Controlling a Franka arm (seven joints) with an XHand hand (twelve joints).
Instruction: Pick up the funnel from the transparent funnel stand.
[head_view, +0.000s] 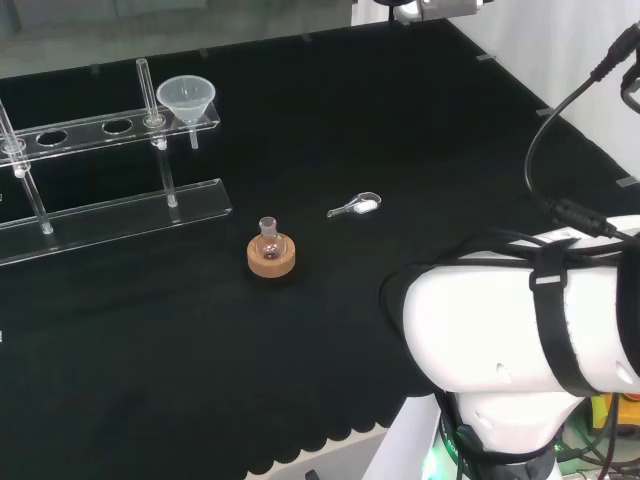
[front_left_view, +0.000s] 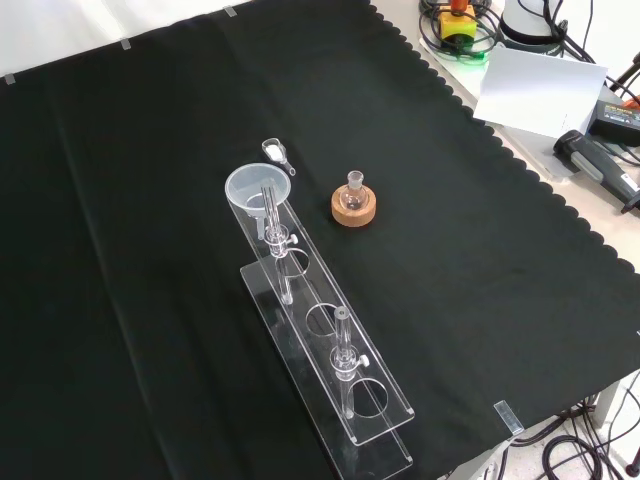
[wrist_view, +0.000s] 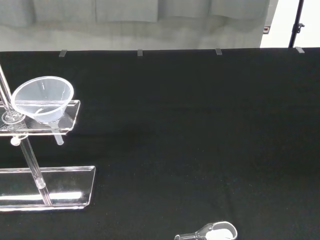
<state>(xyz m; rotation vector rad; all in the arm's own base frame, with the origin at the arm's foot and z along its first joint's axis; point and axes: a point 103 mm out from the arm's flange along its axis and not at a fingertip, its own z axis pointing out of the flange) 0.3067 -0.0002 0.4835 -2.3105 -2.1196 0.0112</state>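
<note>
A black cloth (head_view: 330, 330) covers the bench. On it stands a clear funnel stand (head_view: 110, 205) — a flat base, thin upright rods and an upper shelf with round holes. The funnel (head_view: 186, 99), clear and cone-shaped, sits in the end hole of that shelf, its spout hanging below the shelf. In the head view this is the right end of the stand, at the far left of the bench; in the front view the funnel (front_left_view: 258, 189) is at the stand's far end, with the stand (front_left_view: 330, 360) running toward the near edge. In the wrist view the funnel (wrist_view: 43, 99) rests upright in the shelf.

Near the stand, apart from it, a small round flask (head_view: 268, 240) sits upright in a cork ring (head_view: 272, 257). A small clear scoop (head_view: 356, 206) holding something white lies on the cloth, to the right of the flask in the head view.

The arm's white link (head_view: 520, 320) fills the head view's lower right — whether the hand is open or closed cannot be told
</note>
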